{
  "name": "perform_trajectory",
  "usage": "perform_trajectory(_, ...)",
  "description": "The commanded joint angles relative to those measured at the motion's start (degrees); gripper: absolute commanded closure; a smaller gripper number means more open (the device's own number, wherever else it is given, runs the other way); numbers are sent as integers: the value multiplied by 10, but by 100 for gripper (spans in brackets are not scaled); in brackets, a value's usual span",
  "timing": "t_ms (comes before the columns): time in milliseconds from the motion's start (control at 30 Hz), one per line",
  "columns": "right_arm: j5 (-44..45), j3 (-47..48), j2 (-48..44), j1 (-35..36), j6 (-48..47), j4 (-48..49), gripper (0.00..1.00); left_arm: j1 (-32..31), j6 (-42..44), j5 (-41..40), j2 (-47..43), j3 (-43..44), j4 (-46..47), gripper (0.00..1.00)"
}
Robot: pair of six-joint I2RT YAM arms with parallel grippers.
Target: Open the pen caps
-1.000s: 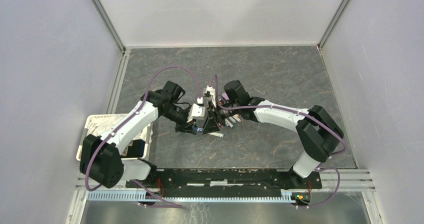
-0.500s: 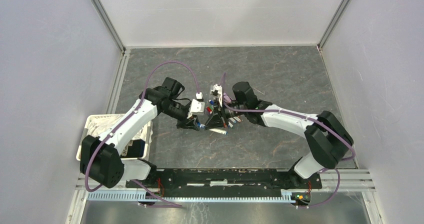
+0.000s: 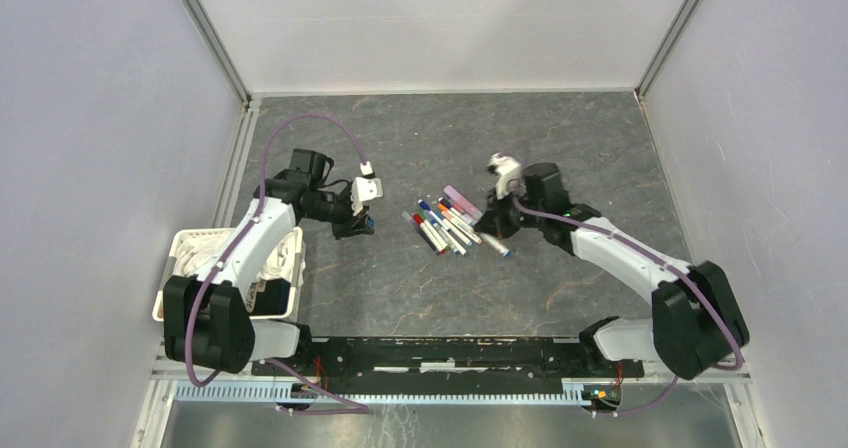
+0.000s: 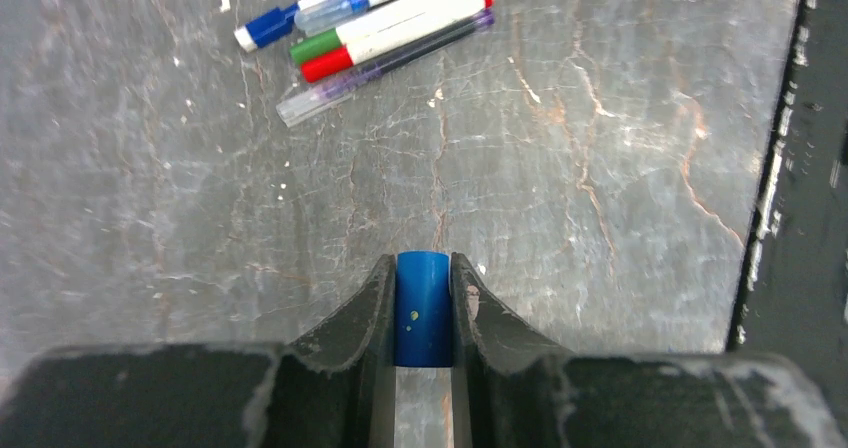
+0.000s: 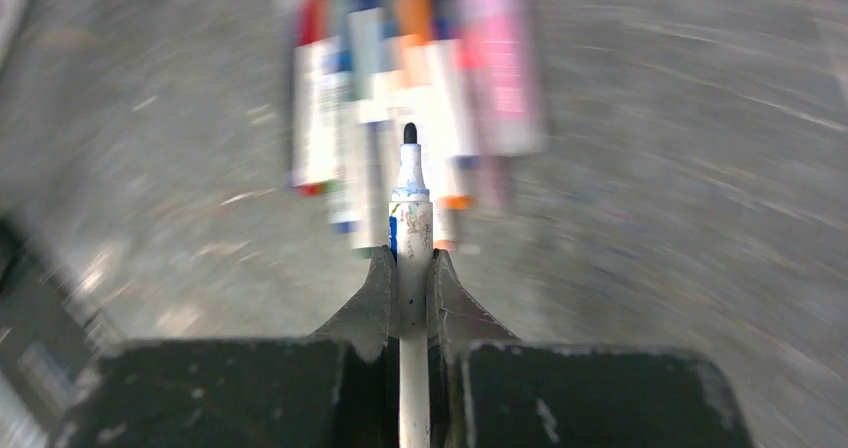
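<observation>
Top external: L hand (image 3: 360,226) w/ cap (image 4: 422,308) now clear of pen (image 5: 413,218).

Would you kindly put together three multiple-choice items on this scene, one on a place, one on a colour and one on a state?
1. Where does the pile of pens lie on the table?
A. in the far right corner
B. between the two tools
C. against the left wall

2. What colour is the cap that the left tool grips?
A. red
B. green
C. blue

3. In what state is the pen in the right tool?
A. uncapped, dark tip bare
B. capped in orange
C. snapped in two

Answers: B, the top view shows the pile between both tools; C, the left wrist view shows a blue cap gripped; A, the right wrist view shows its bare tip.
</observation>
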Motion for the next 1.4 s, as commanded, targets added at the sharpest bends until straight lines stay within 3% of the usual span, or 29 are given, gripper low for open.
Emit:
perform_trajectory(0, 292, -40, -55, -44, 58, 16, 100, -17, -166, -86, 5, -82, 209, 98)
perform_trajectory(133, 408, -88, -69, -54, 74, 50, 100, -31, -241, -195, 37, -119, 306, 98)
perform_trajectory(367, 447, -108, -21, -61, 67, 116, 100, -35, -286, -247, 70, -160, 406, 93)
perform_trajectory(533, 420, -112, 16, -69, 64, 148, 96, -36, -283, -238, 92, -181, 423, 77)
perform_trajectory(600, 409, -114, 32, -70, 66, 159, 92, -36, -282, -231, 97, -184, 424, 65)
perform_trajectory(767, 392, -120, 61, -74, 69, 177, 85, -36, -272, -193, 90, -177, 388, 37)
perform_trajectory(833, 388, -120, 69, -74, 69, 180, 82, -36, -268, -178, 79, -171, 372, 33)
perform_trajectory(900, 386, -120, 75, -75, 70, 181, 76, -36, -268, -161, 67, -159, 350, 23)
perform_trajectory(1000, 377, -120, 74, -76, 74, 179, 66, -34, -264, -129, 45, -125, 297, 2)
perform_trajectory(1367, 381, -116, 34, -79, 79, 164, 54, -9, -286, -89, 9, 44, 133, 0)
